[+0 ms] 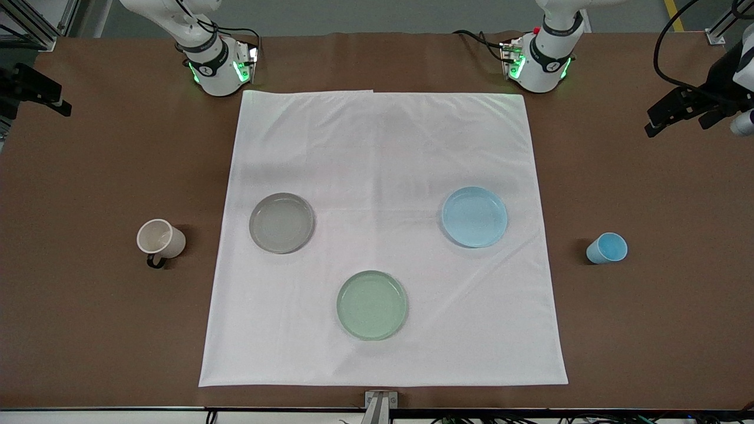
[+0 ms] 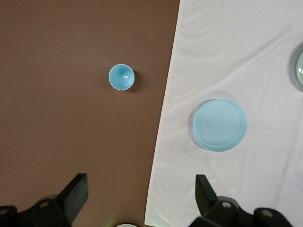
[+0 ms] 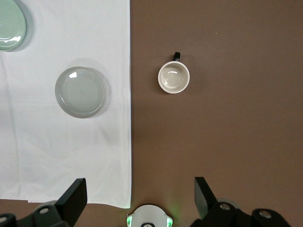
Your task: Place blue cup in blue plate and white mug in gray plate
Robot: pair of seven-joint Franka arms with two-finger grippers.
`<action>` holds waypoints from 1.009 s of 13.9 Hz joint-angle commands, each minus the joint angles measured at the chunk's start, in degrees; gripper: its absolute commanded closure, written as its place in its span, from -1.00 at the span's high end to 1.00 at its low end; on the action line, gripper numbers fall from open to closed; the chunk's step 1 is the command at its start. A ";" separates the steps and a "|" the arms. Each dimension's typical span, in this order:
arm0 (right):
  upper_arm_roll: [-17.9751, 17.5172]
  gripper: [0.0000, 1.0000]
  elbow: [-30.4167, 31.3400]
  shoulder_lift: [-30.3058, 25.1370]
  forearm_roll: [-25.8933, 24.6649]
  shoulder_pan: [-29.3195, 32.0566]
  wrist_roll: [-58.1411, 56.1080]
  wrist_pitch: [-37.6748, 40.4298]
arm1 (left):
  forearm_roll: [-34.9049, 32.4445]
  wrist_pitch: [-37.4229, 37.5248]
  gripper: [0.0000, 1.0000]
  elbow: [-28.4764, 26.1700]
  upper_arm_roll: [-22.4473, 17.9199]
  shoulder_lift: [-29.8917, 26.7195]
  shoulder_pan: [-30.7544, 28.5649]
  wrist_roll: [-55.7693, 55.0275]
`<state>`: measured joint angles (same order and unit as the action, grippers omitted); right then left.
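Note:
The blue cup (image 1: pixel 607 248) stands upright on the brown table at the left arm's end, off the cloth; it also shows in the left wrist view (image 2: pixel 121 77). The blue plate (image 1: pixel 475 217) (image 2: pixel 219 125) lies empty on the white cloth beside it. The white mug (image 1: pixel 160 239) (image 3: pixel 173 77) stands upright on the brown table at the right arm's end. The gray plate (image 1: pixel 281 222) (image 3: pixel 80 92) lies empty on the cloth beside it. My left gripper (image 2: pixel 141 183) and right gripper (image 3: pixel 139 186) are open, empty and high above the table at its side ends, at the edges of the front view.
A pale green plate (image 1: pixel 372 305) lies empty on the white cloth (image 1: pixel 383 147), nearer to the front camera than the other plates. The arm bases (image 1: pixel 215 65) (image 1: pixel 542 62) stand at the cloth's top edge. My black grippers hang at the table's ends.

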<state>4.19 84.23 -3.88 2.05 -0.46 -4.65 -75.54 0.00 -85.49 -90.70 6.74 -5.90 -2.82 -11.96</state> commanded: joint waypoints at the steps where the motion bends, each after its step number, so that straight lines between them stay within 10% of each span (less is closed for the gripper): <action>1: 0.11 1.00 0.76 -1.22 0.23 -0.33 -0.18 0.13 | 0.00 2.51 1.00 1.05 0.28 -0.43 0.10 0.01; 8: 0.29 1.00 0.40 -0.35 -0.03 0.02 0.26 -0.04 | -2.64 1.39 1.00 -0.34 -1.38 4.14 -2.61 5.89; 14: 2.05 1.00 1.27 15.91 -1.43 2.21 -0.27 -13.80 | -2.55 -21.70 1.00 -18.87 -1.38 3.70 -9.92 6.24</action>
<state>6.11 86.21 7.60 1.60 0.63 -4.62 -85.35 -1.90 -100.82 -103.00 5.04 -0.36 -12.06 -6.02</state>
